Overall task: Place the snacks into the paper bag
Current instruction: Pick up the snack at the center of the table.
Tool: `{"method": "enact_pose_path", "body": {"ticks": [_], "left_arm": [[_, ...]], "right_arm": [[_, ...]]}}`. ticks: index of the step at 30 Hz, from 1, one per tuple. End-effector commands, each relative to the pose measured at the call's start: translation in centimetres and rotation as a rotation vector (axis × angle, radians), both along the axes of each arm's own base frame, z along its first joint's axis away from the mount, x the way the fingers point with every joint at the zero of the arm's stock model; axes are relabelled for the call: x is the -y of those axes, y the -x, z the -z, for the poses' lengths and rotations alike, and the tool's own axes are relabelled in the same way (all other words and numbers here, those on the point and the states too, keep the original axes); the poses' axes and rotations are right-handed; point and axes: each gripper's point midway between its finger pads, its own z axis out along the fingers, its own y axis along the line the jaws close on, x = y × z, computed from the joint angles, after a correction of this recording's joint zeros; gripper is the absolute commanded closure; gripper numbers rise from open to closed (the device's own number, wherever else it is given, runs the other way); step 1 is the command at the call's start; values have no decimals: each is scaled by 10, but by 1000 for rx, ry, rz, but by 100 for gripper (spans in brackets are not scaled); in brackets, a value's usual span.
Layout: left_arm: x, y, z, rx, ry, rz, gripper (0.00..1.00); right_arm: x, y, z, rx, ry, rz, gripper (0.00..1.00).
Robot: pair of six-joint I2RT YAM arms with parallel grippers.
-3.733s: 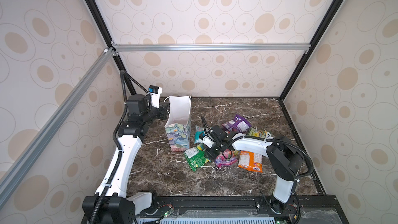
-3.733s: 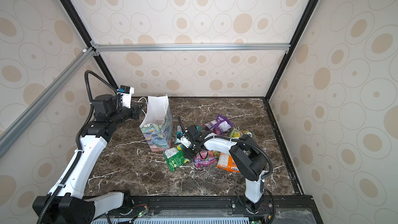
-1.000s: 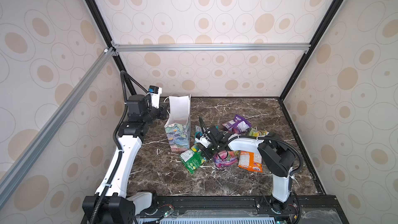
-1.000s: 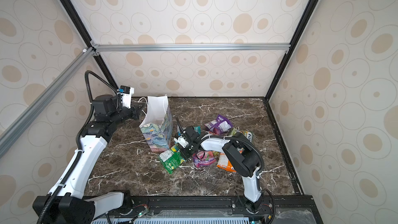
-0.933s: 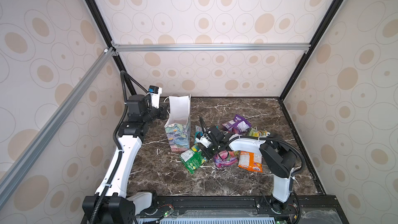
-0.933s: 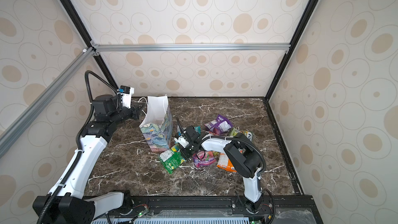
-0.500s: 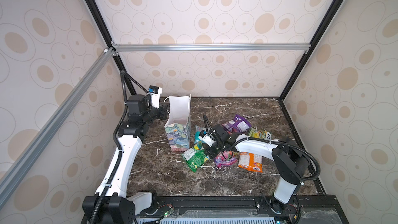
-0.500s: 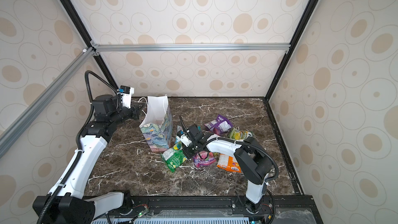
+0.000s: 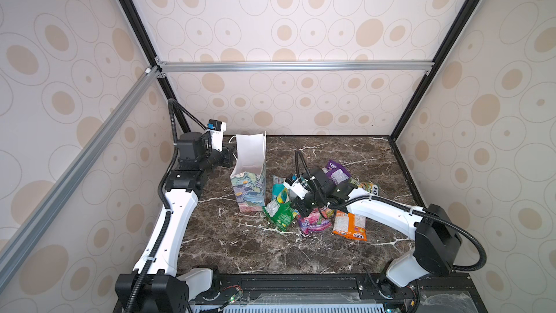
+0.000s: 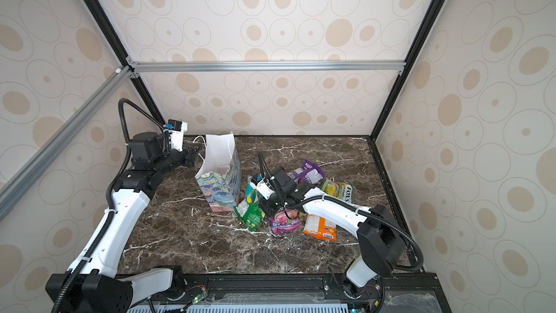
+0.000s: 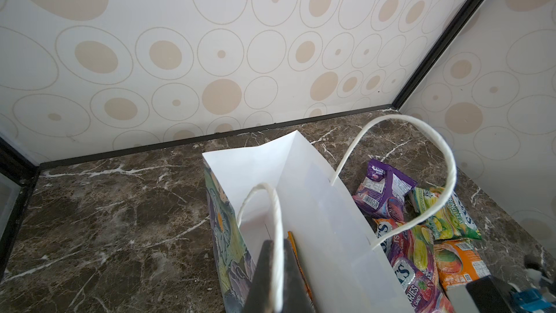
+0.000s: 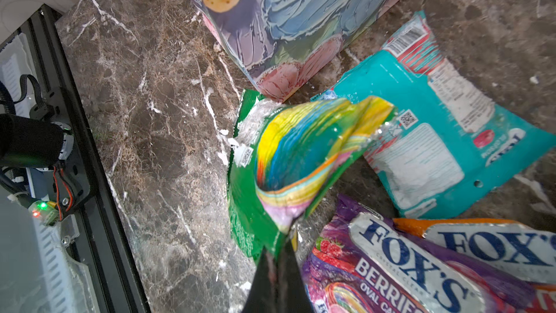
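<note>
Right claw (image 12: 278, 255) is clamped on a corner of the green packet (image 12: 288, 158), all crumpled with rainbow print, its long axis running straight out from the tips toward the foot of the paper bag (image 9: 249, 182). Left claw (image 11: 275, 255) pinches the upright bag's cord handle (image 11: 277, 215).

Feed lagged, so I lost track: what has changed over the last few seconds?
The right hand, pinching the green packet, dragged it slightly toward the front, then back beside the bag. That arm's elbow swung outward. Unchanged: left hand shut on the handle, bag upright, other packets in place.
</note>
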Motion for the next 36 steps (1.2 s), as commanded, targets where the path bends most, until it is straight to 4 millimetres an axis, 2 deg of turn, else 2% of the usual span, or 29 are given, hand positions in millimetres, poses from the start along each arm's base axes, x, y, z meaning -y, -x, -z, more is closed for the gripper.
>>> {"method": "enact_pose_path", "body": {"ticks": [1,18,31,36], "left_arm": [[-1,2,-9,31,-4,7,100],[1,2,-10,33,3,15,100],[1,3,-12,38,4,17,100],[1,3,-12,39,5,16,100]], "right_arm": [[3,-1,-23,57,-19,-18,100],[-6,-2,-132,253,-187,-89,100],[-11,11,-216,393,-327,-175,100],[-12,6,-249,456,-352,-170,100]]}}
